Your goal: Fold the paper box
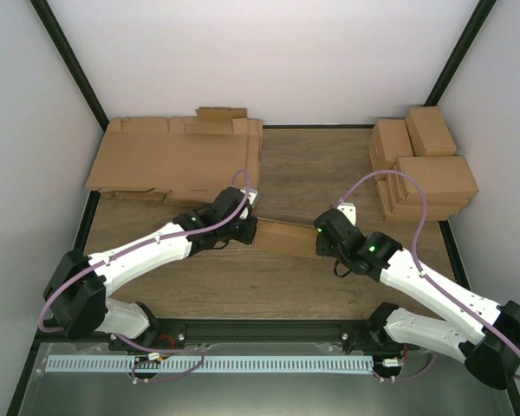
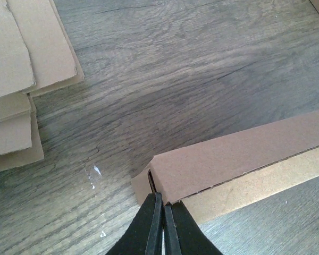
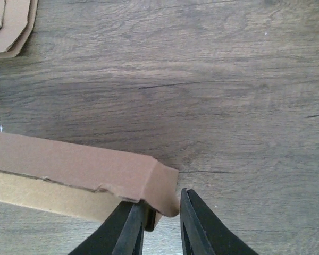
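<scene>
The paper box (image 1: pixel 285 236) is a long, shallow brown cardboard shape held up above the wooden table between my two grippers. My left gripper (image 1: pixel 248 229) is at its left end. In the left wrist view the fingers (image 2: pixel 163 207) are pressed together on the thin edge at the corner of the box (image 2: pixel 239 159). My right gripper (image 1: pixel 322 242) is at the right end. In the right wrist view its jaws (image 3: pixel 160 201) stand apart around the folded end flap of the box (image 3: pixel 95 167), one finger under the flap and the other clear of it.
Piled flat cardboard sheets (image 1: pixel 178 160) lie at the back left, also in the left wrist view (image 2: pixel 16 79). Stacked finished boxes (image 1: pixel 425 169) stand at the back right. The black frame rail (image 1: pixel 269 331) runs along the near edge.
</scene>
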You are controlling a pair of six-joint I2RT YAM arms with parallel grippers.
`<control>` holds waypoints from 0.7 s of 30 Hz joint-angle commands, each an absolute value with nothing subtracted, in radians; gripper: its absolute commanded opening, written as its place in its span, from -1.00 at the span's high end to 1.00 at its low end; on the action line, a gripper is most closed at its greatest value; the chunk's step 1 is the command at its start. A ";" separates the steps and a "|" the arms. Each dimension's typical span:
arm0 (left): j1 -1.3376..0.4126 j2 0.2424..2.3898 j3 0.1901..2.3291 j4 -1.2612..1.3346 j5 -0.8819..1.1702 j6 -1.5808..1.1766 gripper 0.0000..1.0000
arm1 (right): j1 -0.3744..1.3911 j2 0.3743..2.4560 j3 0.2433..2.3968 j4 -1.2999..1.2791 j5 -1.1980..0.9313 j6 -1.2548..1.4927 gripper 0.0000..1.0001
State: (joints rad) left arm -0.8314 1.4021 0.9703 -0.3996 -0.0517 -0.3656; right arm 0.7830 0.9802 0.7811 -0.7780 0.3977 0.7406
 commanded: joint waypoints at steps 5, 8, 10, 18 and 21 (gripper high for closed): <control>-0.839 1.427 0.987 -0.510 -0.056 -0.367 0.92 | 0.784 0.983 0.789 -0.765 0.482 0.718 0.67; -0.840 1.428 0.991 -0.514 -0.056 -0.367 0.93 | 0.783 0.997 0.790 -0.748 0.475 0.700 0.67; -0.840 1.427 0.991 -0.515 -0.058 -0.368 0.93 | 0.782 1.006 0.791 -0.734 0.468 0.684 0.70; -0.843 1.410 1.012 -0.556 -0.096 -0.368 0.92 | 0.781 1.023 0.836 -0.750 0.406 0.644 0.99; -0.842 1.394 1.023 -0.571 -0.113 -0.363 0.93 | 0.782 1.029 0.873 -0.778 0.345 0.634 0.99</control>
State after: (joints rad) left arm -0.8398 1.4044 1.0042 -0.4713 -0.0788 -0.3653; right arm 0.7822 1.0225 0.7940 -0.7502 0.4046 0.6483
